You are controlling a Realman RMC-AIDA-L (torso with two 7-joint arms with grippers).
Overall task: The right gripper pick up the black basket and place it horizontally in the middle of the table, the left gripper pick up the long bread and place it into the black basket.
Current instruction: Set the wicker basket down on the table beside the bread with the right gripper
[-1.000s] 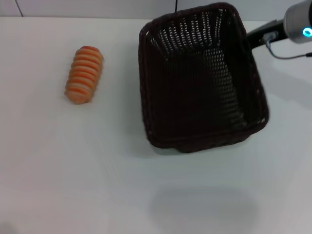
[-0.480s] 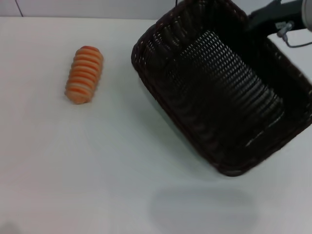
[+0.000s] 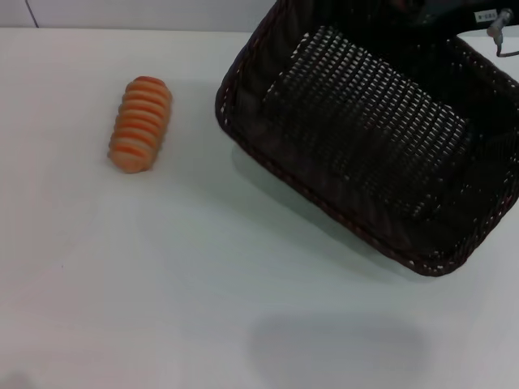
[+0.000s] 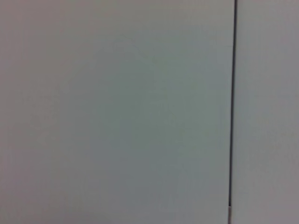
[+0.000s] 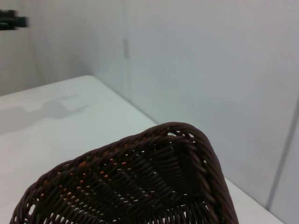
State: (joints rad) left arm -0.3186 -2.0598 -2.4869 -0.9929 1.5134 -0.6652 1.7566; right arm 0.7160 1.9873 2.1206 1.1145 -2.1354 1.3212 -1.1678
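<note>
While the black basket [image 3: 369, 138] hangs tilted over the table [image 3: 162, 308] for turning, the head view shows the right gripper [image 3: 442, 10] at its far rim (grip state cannot be told); the long bread [image 3: 140, 124] lies apart, left. The right wrist view shows braided rim below, table and wall beyond

We see the right claw [image 3: 442, 10] at the far rim of the black basket [image 3: 365, 138], which hangs tilted below and in front of it and blocks that side. Well off to the claw's left, the long bread [image 3: 141, 124] lies alone. Between them and nearer us, the worktop [image 3: 162, 284] lies open.
</note>
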